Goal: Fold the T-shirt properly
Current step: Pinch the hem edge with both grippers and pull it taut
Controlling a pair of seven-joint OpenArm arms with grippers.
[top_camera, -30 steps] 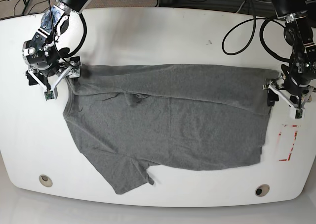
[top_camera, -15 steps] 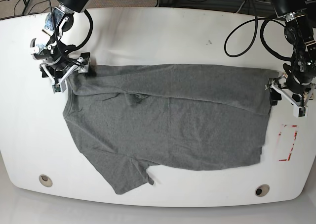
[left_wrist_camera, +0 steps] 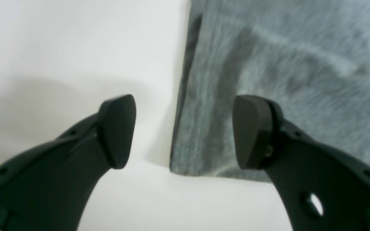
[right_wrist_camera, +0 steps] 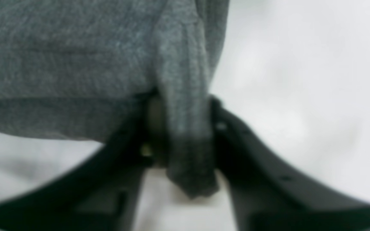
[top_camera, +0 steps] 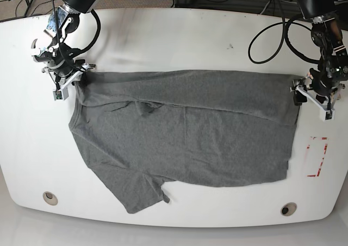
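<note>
My right gripper clamps the T-shirt; left gripper, jaws apart, straddles the hem corner at 12 o'clock.

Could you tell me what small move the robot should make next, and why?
Probably close the left end effector: its jaws stand open astride the T-shirt corner, one finger over cloth, while the right end effector already pinches a bunched fold.
</note>
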